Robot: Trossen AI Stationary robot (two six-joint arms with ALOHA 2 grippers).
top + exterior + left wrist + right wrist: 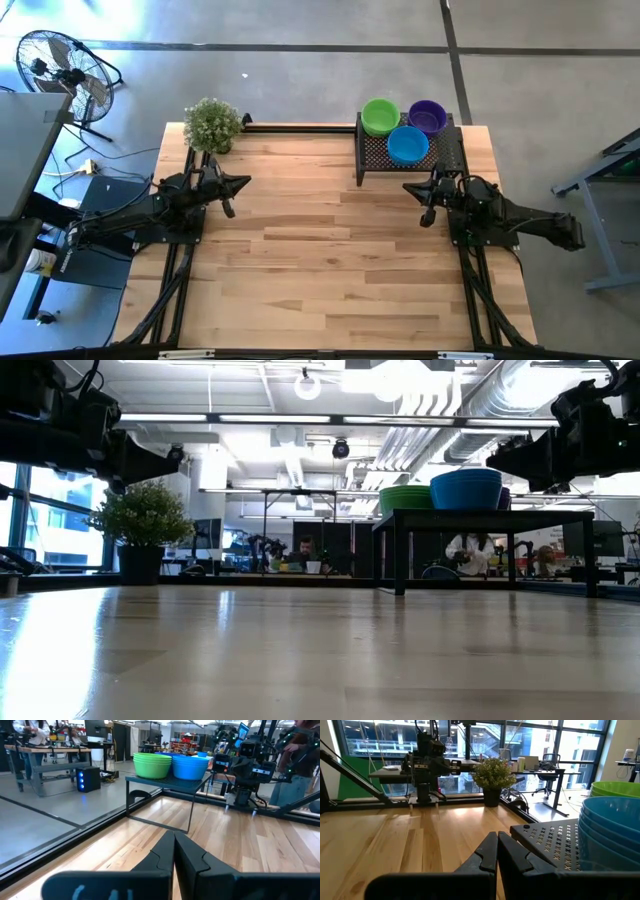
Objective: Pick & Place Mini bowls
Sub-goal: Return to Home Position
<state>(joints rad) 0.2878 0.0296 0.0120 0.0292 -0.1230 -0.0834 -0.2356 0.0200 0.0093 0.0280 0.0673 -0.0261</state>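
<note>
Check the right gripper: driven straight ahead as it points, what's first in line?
Probably the potted plant across the table. The right gripper would pass the rack corner closely. Depth is unclear.

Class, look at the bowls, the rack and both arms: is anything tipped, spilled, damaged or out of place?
Nothing stands out. The green bowls, blue bowls and purple bowls sit upright on the black mesh rack, none on the table. The left end effector and right end effector are shut and hold nothing.
</note>
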